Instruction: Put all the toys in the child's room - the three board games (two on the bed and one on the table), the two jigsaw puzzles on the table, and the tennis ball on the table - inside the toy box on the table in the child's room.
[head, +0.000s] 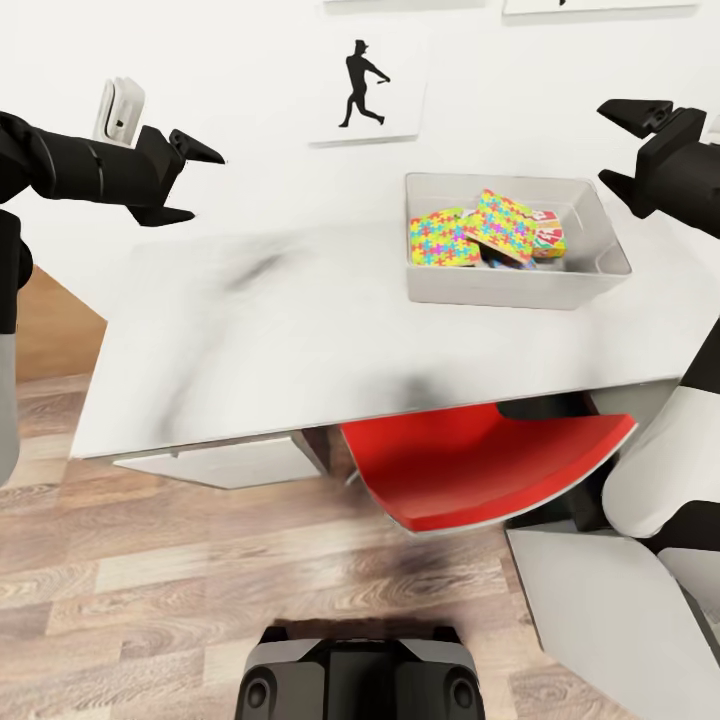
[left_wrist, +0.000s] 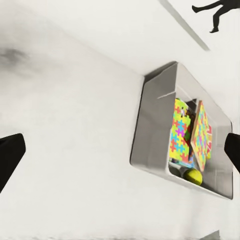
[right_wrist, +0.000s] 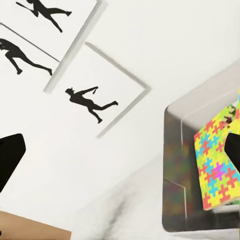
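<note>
The pale grey toy box (head: 600, 235) stands on the table (head: 280, 330) at the back right. Two jigsaw puzzles (head: 440, 240) (head: 503, 224) lie tilted inside it, over a board game with a red and white edge (head: 547, 237). In the left wrist view, the tennis ball (left_wrist: 193, 175) rests in a corner of the toy box (left_wrist: 150, 125) beside the puzzles (left_wrist: 179, 132). My left gripper (head: 205, 186) hangs open and empty above the table's back left. My right gripper (head: 602, 143) is open and empty just above the box's right end. The bed is out of view.
A red chair (head: 480, 470) is tucked under the table's front edge, just ahead of my base (head: 360, 680). White drawers (head: 215, 462) sit under the table's left part. Framed silhouette pictures (head: 365, 90) hang on the wall behind. Wooden floor (head: 150, 600) lies in front.
</note>
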